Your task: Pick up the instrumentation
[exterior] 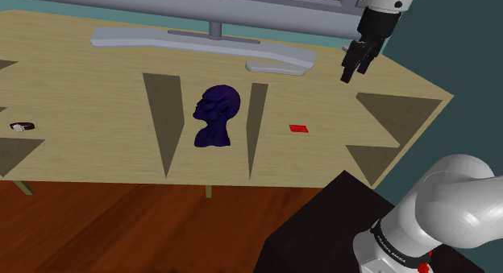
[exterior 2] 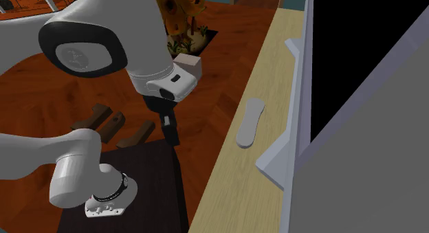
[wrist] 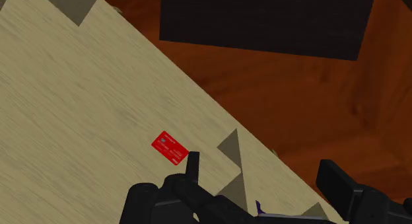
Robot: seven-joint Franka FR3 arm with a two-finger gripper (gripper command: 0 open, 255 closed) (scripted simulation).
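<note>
Standing apart, the jaws hang off one side of the purple head; the seeming watch lies well off the other.

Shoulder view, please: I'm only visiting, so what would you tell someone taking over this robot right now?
Gripper: fingers open, empty, hanging near the table's right end in the shoulder view.
Likely target, a small wristwatch, lies at that view's left end, untouched; a purple head and a red card sit between.
Done: nothing grasped.
Left: cross over, lower, close, lift.
</note>
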